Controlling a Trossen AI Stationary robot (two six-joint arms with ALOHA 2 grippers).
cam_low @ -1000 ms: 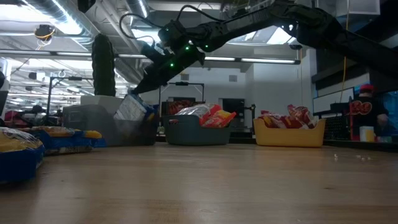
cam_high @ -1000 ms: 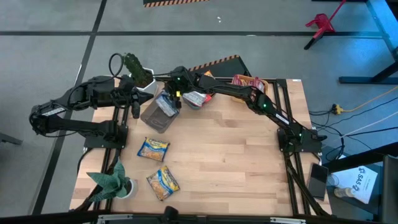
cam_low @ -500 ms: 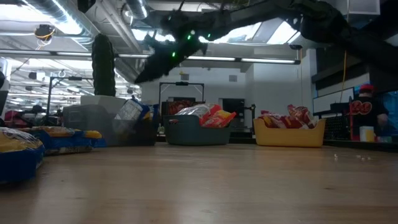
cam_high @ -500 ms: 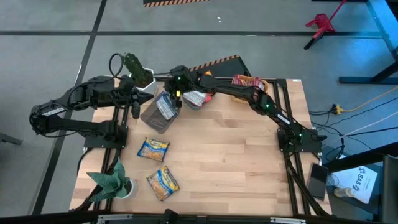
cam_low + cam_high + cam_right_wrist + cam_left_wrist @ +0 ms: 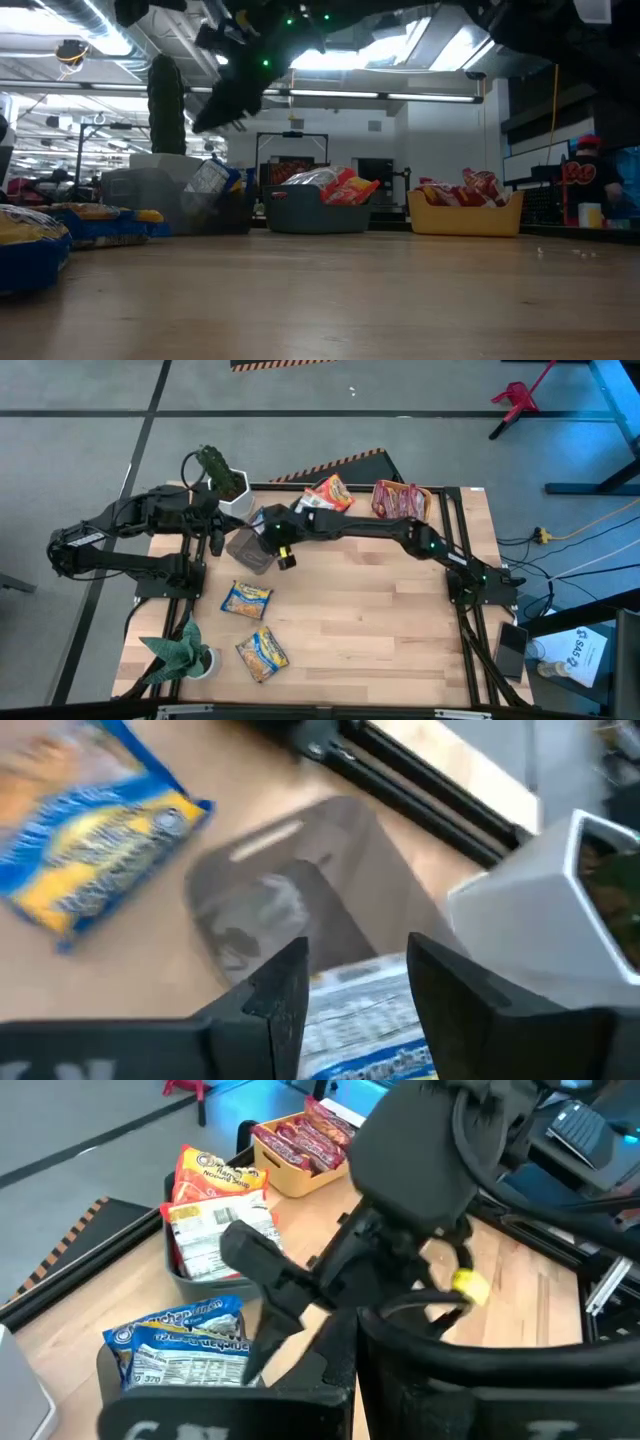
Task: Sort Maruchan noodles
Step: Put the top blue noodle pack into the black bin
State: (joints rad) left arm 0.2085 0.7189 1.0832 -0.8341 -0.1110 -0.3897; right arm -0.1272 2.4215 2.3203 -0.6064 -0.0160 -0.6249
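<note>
My right gripper (image 5: 277, 550) hangs open and empty above the grey bin (image 5: 248, 548), seen from the left wrist view as (image 5: 262, 1295). Past its two fingers (image 5: 350, 955) a blue-and-white noodle packet (image 5: 365, 1015) shows in that bin. Blue-and-white packets (image 5: 185, 1345) stand on edge in the bin, leaning on its wall. The teal bin (image 5: 318, 510) holds an orange packet (image 5: 330, 490) and a silver one (image 5: 215, 1235). Red packets (image 5: 398, 500) fill the yellow bin (image 5: 465, 215). Two blue-and-yellow packets (image 5: 247, 598) (image 5: 262, 652) lie flat on the table. My left gripper (image 5: 216, 535) waits shut at the far left.
A white planter (image 5: 228, 482) with a green plant stands at the far left corner, next to the grey bin. Another potted plant (image 5: 182, 652) stands at the near left. The wooden table (image 5: 380, 620) is bare toward its middle and right.
My right gripper has swung toward the table's near edge, rolling a little. The blue-and-white packet it stood over stays leaning in the bin. The teal bin, earlier under the arm, now shows.
</note>
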